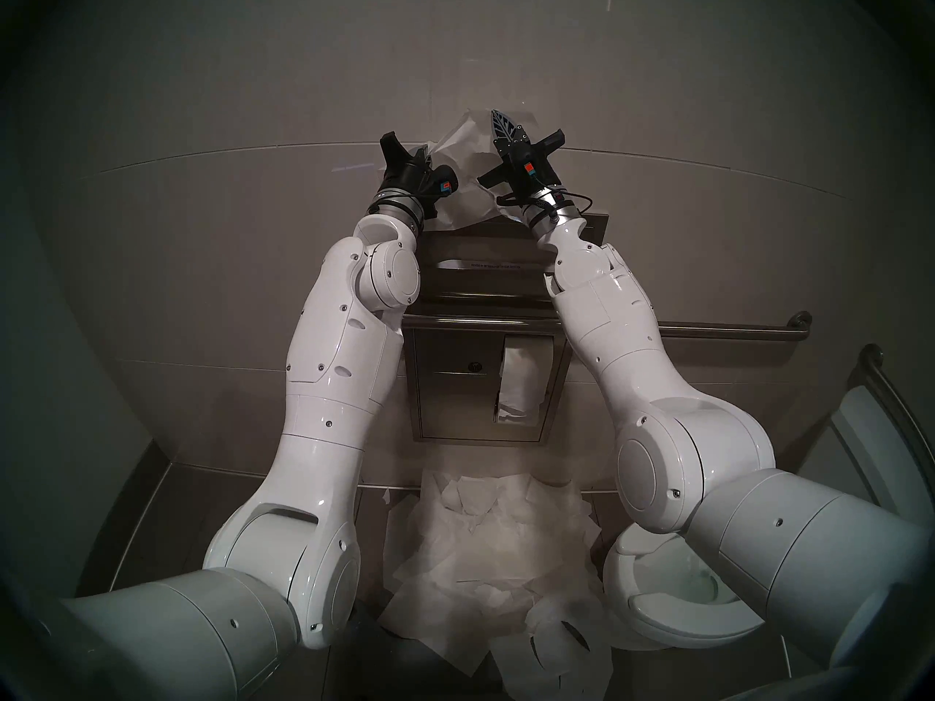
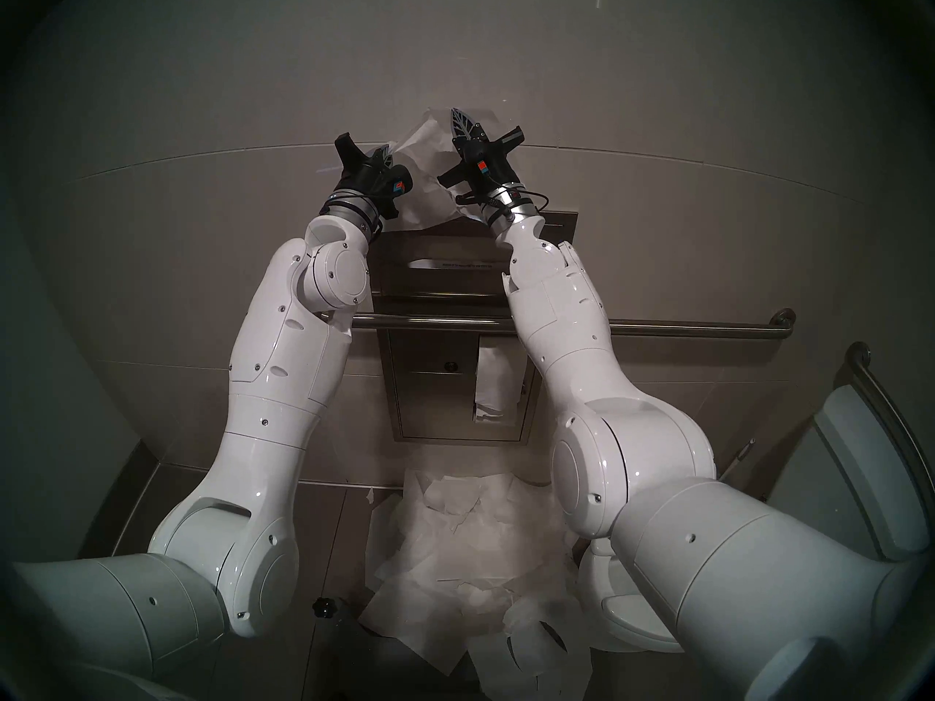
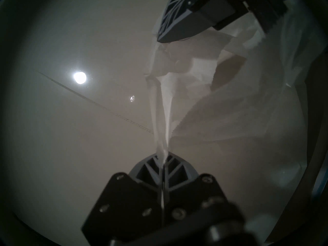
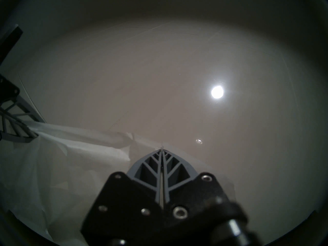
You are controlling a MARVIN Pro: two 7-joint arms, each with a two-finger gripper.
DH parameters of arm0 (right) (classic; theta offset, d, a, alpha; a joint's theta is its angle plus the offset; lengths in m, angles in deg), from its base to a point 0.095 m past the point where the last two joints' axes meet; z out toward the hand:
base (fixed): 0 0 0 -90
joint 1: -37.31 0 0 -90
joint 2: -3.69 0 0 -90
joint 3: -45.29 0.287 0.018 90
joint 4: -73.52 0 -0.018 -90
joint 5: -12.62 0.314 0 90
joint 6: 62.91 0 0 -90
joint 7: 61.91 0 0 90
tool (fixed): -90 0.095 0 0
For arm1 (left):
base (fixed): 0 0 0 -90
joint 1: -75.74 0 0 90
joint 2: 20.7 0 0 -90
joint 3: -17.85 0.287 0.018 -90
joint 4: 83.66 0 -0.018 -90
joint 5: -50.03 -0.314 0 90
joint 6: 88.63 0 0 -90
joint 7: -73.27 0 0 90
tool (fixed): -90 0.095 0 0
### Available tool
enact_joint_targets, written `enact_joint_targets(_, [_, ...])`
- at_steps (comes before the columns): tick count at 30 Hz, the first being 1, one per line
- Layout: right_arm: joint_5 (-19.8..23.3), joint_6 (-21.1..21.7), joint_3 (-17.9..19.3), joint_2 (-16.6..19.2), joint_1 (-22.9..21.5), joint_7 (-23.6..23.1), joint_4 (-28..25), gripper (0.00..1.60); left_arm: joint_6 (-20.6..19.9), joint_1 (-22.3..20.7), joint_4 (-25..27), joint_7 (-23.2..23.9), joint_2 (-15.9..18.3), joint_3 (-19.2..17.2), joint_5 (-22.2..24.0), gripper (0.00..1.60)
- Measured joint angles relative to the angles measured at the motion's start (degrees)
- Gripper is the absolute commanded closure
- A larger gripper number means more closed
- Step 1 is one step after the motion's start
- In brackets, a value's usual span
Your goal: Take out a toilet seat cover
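Both arms reach up high against the tiled wall, above the steel dispenser (image 1: 455,260). The left gripper (image 3: 164,154) has its jaws pressed together on a twisted edge of the seat cover (image 1: 463,143), and the right gripper (image 4: 161,151) pinches another edge of the same sheet. The thin, crinkled cover hangs stretched between them at upper centre of the head views, its lower part trailing down to the dispenser's top. Loose sheets (image 1: 480,548) lie heaped on the floor at the bottom, beside the toilet (image 1: 657,599).
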Motion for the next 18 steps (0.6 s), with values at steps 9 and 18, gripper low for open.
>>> enact_joint_targets(9, [-1.2,-1.32,0.45,0.93,-2.88,0.44,0.33,1.6,0.28,-1.69,-0.05,-0.18,-0.88,-0.93,1.39,1.6])
enact_joint_targets(18, [-2.72,-3.16,0.45,0.98,-5.6,1.6,4.36,1.6,0.76,-1.66,1.11,-0.16,-1.63,-1.37,2.88,1.6])
